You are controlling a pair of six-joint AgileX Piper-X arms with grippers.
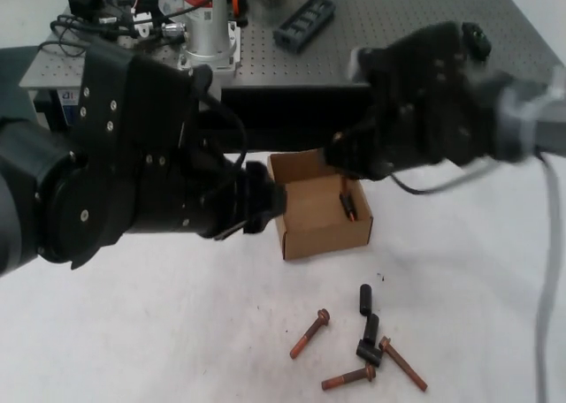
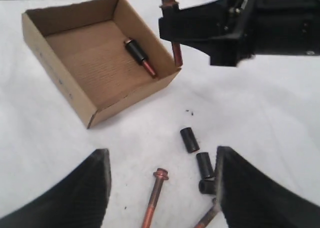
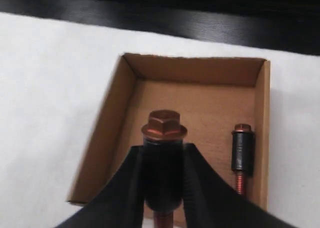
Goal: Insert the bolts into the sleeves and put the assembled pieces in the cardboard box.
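My right gripper [image 3: 162, 188] is shut on an assembled piece [image 3: 163, 153], a copper bolt in a black sleeve. It holds the piece above the open cardboard box [image 3: 102, 138]. A second assembled piece [image 3: 242, 150] lies inside the box along one wall. In the high view the right gripper [image 1: 343, 155] hangs over the box's [image 1: 305, 235] far edge. My left gripper [image 2: 160, 188] is open, and its view shows loose parts on the white cloth: two bolts [image 2: 154, 198] and three black sleeves [image 2: 189, 139]. From there the right gripper [image 2: 172, 30] and its held piece [image 2: 176, 55] show beside the box [image 2: 55, 68].
Three loose bolts [image 1: 309, 332] and several sleeves [image 1: 364, 299] lie on the white cloth in front of the box. A perforated metal bench [image 1: 398, 32] with a black tray [image 1: 303, 23] and cables stands behind.
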